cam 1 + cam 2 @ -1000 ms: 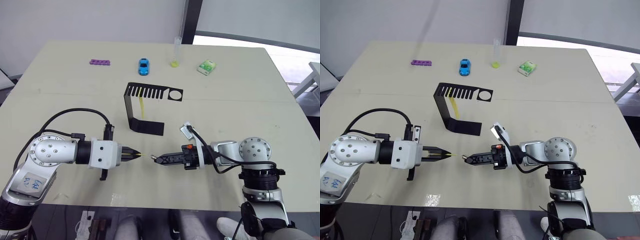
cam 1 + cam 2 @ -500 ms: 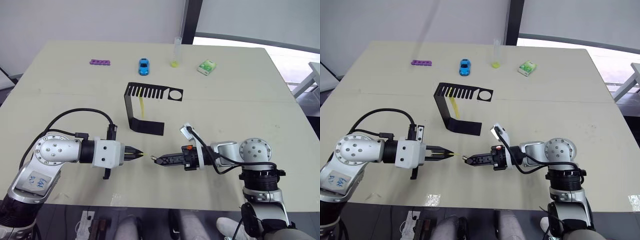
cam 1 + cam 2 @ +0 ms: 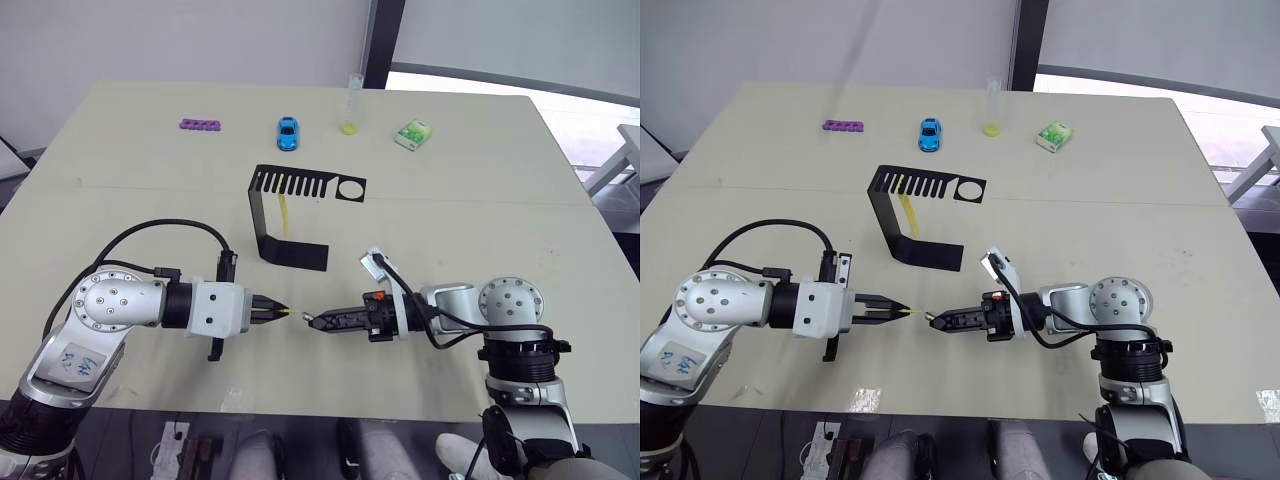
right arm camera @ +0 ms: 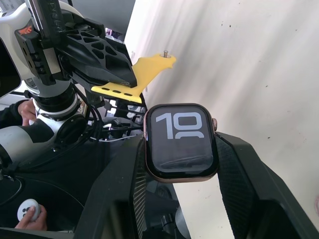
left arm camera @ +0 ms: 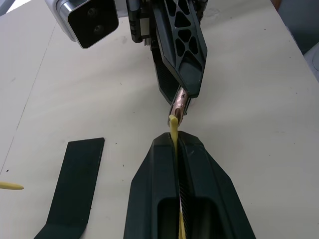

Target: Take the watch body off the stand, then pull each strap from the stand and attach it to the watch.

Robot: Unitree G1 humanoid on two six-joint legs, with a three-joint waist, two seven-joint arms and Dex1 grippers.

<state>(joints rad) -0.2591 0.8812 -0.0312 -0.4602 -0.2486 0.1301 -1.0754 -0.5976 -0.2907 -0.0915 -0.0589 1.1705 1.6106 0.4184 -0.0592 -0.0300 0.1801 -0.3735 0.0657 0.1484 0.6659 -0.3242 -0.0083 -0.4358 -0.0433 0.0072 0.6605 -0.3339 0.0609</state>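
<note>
Over the near part of the table [image 3: 480, 180], the left gripper [image 3: 275, 311] has its fingers pinched shut on a yellow strap [image 5: 173, 124], whose short free end pokes out past the fingertips toward the right arm. Just beside that tip, and apparently not yet seated, is the watch body [image 4: 180, 141], clamped edge-on between the closed-in fingers of the right gripper [image 3: 316, 321] with its screen and white digits facing the wrist camera. The stand [image 3: 290, 215] sits farther back, well apart from both grippers, and a second yellow strap [image 3: 284, 212] hangs from its slotted top plate. So the body is off the stand and one strap is pulled; what seems left is sliding this strap into the case, then fetching and fitting the other. There is open table between the grippers and the stand's base, and the purple block [image 3: 200, 125], toy car [image 3: 288, 131], tube [image 3: 351, 104] and green packet [image 3: 412, 134] along the far edge are well out of the way. The near table edge lies close below both arms.
</note>
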